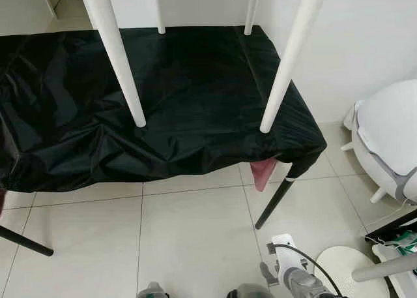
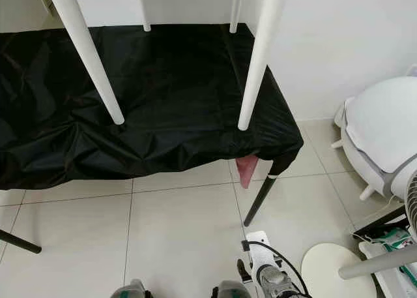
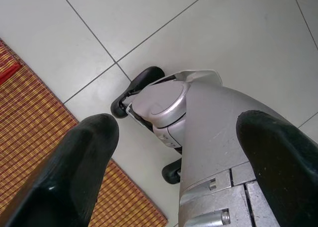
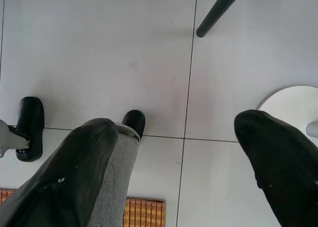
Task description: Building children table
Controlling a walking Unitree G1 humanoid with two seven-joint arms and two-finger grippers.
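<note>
Four white tapered table legs stand with their tips on a black cloth-covered table [image 1: 195,83]. The near left leg [image 1: 120,63] and near right leg [image 1: 287,63] are in front, and two thin far legs [image 1: 160,17] stand at the back; their tops run out of the picture. My left gripper [image 3: 179,137] hangs open over the floor, with my own silver leg and foot between its fingers. My right gripper [image 4: 184,137] also hangs open above the tiles, holding nothing. My right arm [image 1: 296,278] is low at the front right.
A pink cloth [image 1: 264,174] hangs under the black cloth's right corner beside a slanted black leg [image 1: 273,203]. A white rounded appliance [image 1: 391,135] and a round white base [image 1: 345,265] stand at the right. A woven mat [image 3: 30,103] lies by my feet.
</note>
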